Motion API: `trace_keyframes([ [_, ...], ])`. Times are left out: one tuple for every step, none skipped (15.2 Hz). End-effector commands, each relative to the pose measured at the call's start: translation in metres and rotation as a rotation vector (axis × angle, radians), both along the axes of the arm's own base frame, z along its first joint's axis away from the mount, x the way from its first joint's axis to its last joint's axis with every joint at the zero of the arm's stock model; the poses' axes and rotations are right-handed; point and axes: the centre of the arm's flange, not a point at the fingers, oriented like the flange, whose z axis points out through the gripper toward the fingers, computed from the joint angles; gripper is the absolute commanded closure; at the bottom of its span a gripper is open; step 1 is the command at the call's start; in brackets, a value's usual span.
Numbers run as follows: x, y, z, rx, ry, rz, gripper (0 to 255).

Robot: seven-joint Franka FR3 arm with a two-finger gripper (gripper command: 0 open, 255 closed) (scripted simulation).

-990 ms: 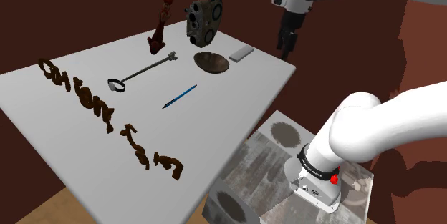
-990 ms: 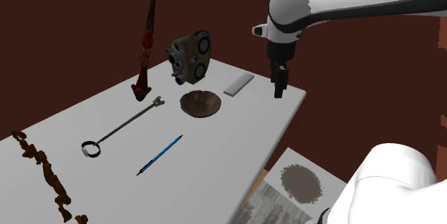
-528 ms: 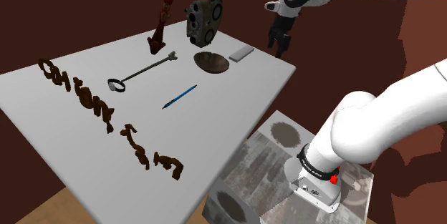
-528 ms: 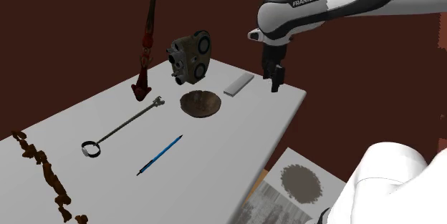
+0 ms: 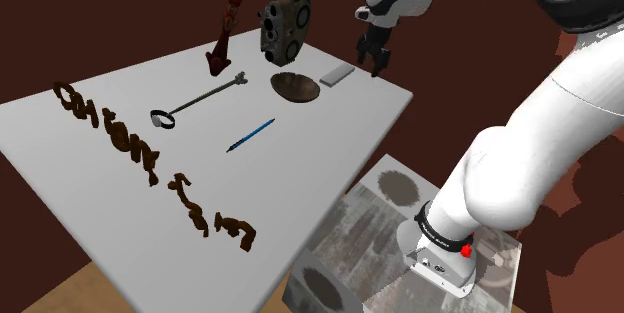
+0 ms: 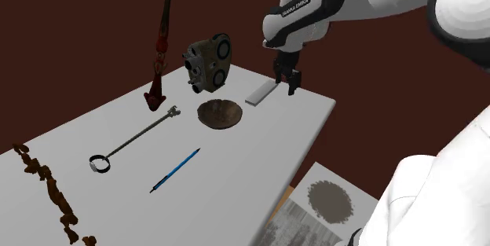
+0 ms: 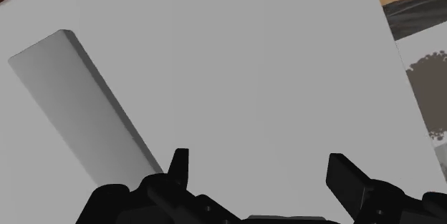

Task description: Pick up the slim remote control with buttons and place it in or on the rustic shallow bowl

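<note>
The remote (image 5: 338, 74) (image 6: 261, 91) (image 7: 82, 108) is a plain grey slim slab lying flat near the table's far corner. A brown shallow bowl (image 5: 295, 86) (image 6: 219, 114) sits beside it, toward the table's middle. My black gripper (image 5: 373, 61) (image 6: 285, 85) (image 7: 261, 172) hangs open above the table, just off the remote's end on the side away from the bowl. In the wrist view the fingers (image 7: 180, 165) stand wide apart over bare table, with the remote beside one finger and nothing between them.
On the white table (image 5: 200, 171) stand an old camera (image 5: 284, 29), a dark red upright piece (image 5: 228, 16), a long key (image 5: 197, 99), a blue pen (image 5: 250, 135) and a row of brown chunks (image 5: 150, 161). A patterned mat (image 5: 400, 231) lies below the table's near edge.
The arm has swung toward the remote: the gripper has moved from past the table's corner to just beside the remote's end. It has stayed open. Nothing on the table has moved.
</note>
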Motion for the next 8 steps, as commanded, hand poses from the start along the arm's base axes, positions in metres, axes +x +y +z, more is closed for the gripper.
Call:
trace_keyframes([
  [0.024, -0.009, -0.009, 0.001, -0.01, 0.076, 0],
  [0.034, -0.013, -0.014, 0.002, -0.014, 0.111, 0],
  [0.045, -0.017, -0.019, 0.003, -0.018, 0.145, 0],
  [0.056, -0.021, -0.024, 0.004, -0.023, 0.179, 0],
  [0.068, -0.024, -0.029, 0.005, -0.027, 0.213, 0],
  [0.079, -0.027, -0.034, 0.006, -0.032, 0.247, 0],
  [0.09, -0.029, -0.039, 0.006, -0.036, 0.281, 0],
  [0.102, -0.031, -0.043, 0.007, -0.04, 0.315, 0],
])
